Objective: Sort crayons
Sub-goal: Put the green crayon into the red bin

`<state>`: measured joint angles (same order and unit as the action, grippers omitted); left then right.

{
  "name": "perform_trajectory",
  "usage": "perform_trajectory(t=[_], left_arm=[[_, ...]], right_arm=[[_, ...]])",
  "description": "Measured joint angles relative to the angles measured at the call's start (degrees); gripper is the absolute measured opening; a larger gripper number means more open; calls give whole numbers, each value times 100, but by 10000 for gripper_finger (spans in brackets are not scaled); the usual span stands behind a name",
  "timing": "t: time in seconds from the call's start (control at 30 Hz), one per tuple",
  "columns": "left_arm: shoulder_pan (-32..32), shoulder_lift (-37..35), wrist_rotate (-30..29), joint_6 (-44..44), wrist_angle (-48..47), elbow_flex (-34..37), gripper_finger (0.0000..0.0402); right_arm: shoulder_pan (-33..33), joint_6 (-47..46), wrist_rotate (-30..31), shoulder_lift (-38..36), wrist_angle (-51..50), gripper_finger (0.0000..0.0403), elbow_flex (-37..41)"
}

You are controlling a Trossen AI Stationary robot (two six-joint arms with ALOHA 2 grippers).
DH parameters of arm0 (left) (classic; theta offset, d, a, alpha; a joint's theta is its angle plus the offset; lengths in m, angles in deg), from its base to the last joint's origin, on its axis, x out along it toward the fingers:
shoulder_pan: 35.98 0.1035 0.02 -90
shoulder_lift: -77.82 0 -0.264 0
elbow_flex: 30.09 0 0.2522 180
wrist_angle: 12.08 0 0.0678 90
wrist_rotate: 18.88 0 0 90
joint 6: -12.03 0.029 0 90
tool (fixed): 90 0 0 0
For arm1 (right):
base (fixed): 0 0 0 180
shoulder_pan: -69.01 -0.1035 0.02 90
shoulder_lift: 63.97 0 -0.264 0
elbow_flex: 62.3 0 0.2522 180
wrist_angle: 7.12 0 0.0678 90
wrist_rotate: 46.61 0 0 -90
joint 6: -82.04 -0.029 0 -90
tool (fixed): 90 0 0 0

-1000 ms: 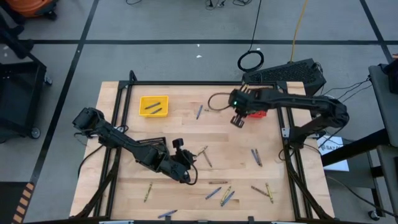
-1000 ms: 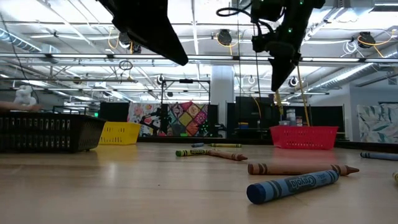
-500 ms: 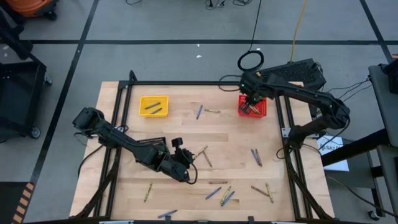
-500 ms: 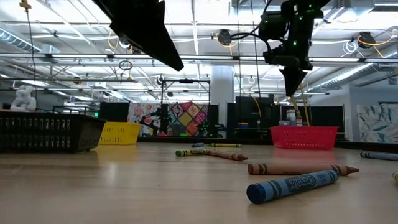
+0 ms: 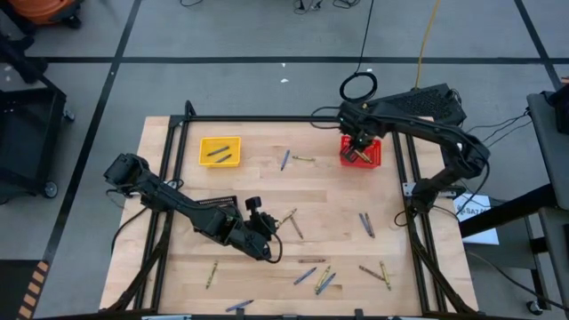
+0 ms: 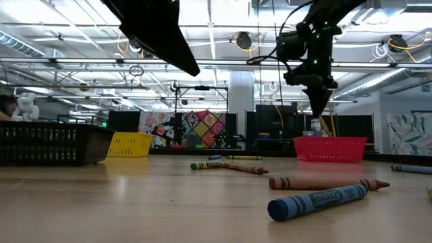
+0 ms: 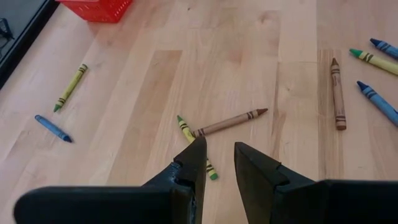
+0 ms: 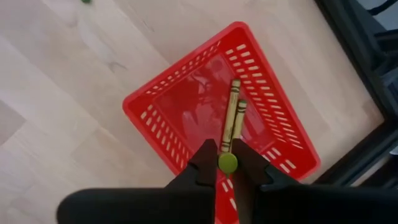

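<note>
Right gripper [image 8: 226, 167] above red basket [image 8: 161, 107], clenched on green crayon [image 8: 227, 163] held end-on, long axis pointing down into basket. Basket directly beneath; two olive crayons [image 8: 231, 118] already inside. Left gripper [image 7: 219, 163] parted, empty, over mid-tabletop [image 5: 329, 204] crayons.

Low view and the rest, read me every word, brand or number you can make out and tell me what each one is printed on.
"Crayola", on the wrapper of the blue crayon lying nearest the low camera.
The brown crayon behind it has dark wrapper marks, too small to read.
The crayons in the red basket show wrappers but no readable text.
Nothing else in any view can be read.
</note>
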<state>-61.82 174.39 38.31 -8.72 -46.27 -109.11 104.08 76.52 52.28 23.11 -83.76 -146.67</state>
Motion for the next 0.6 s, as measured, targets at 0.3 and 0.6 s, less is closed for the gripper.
perform_trajectory(t=[0.3,0.6], left_arm=[[0,0,1,0,0,0,87],[0,0,1,4,0,0,87]], right_arm=[[2,149,5,97,-15,55,0],[15,139,3,97,-36,68,0]])
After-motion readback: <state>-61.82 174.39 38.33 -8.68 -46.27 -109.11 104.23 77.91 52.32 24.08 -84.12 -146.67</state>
